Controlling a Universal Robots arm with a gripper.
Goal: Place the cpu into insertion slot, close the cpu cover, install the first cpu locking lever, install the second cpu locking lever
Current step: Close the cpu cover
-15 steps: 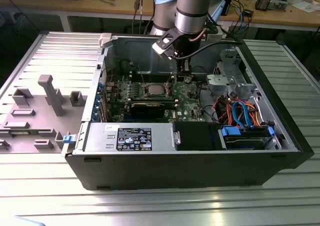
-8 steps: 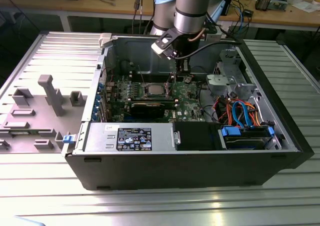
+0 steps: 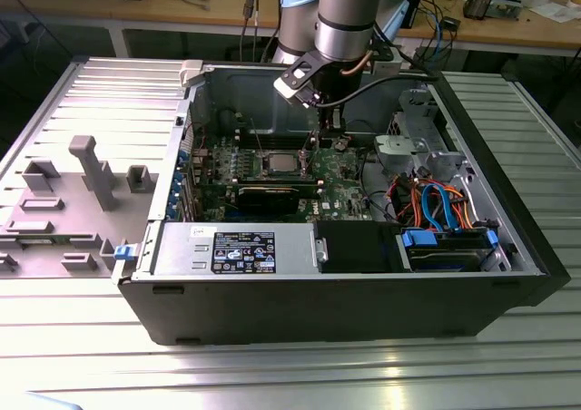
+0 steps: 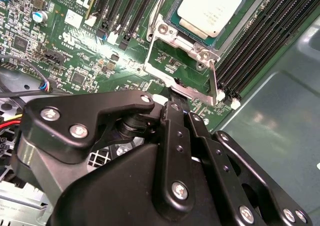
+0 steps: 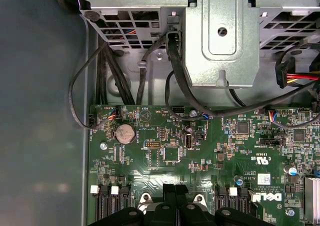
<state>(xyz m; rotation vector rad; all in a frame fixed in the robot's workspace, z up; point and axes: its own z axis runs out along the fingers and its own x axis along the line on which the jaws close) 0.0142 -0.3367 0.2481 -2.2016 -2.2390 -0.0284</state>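
Second wrist view shows the small, flat, square cpu (image 4: 212,8), dull silver-grey on top, seated in the insertion slot (image 4: 155,71), a silvery-rimmed square socket on the green circuit board (image 4: 75,51). The thin silvery cpu cover (image 4: 167,31) appears to lie down around the chip, whose face shows through its window.

The black two-fingered gripper (image 4: 182,110) has its fingers pressed together, tips just beside the socket's near edge and close to a slim silvery locking lever (image 4: 215,81) that stands off the frame. The fingers pinch nothing. So low and close a stance suits work on a lever, not carrying a chip.

Long black memory slots (image 4: 250,41) flank the socket on both sides, leaving little room. In the exterior view the arm (image 3: 345,20) reaches down into the open black computer case (image 3: 318,310). A memory module stands in a slot beside the socket, and orange and blue cables (image 3: 436,201) lie toward the exterior view's right.
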